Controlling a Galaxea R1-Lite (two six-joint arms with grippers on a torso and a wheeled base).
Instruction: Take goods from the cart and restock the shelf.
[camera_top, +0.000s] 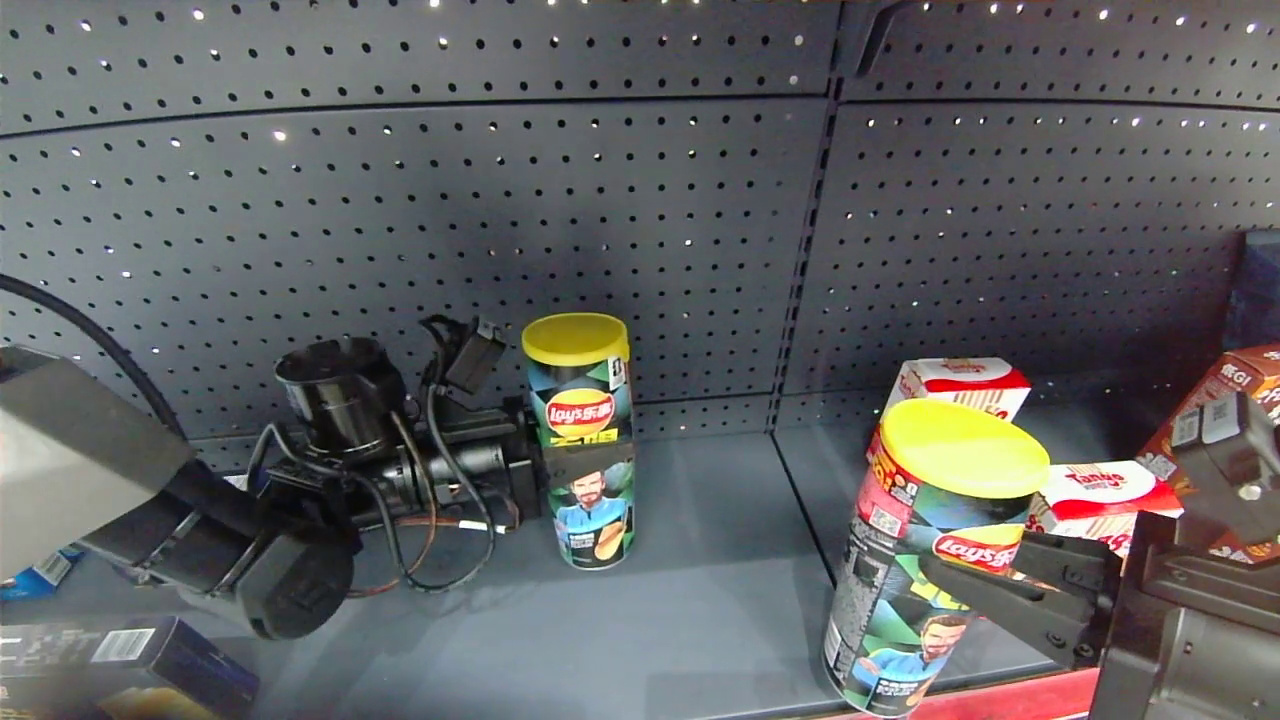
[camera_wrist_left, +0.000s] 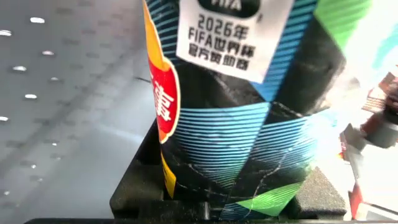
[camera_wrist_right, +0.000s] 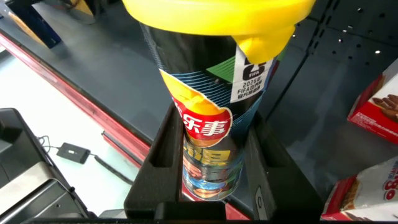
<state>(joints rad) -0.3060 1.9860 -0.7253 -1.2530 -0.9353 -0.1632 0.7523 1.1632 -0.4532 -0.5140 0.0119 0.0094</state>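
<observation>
Left claw (camera_top: 590, 462) clamps rear can (camera_top: 580, 400) — right claw (camera_top: 945, 588), front can (camera_top: 930, 480).

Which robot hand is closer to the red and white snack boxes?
Right. The right gripper, holding a chip can, is just in front of the red-and-white boxes. The left gripper holds a second chip can farther along the shelf to the robot's left.
</observation>
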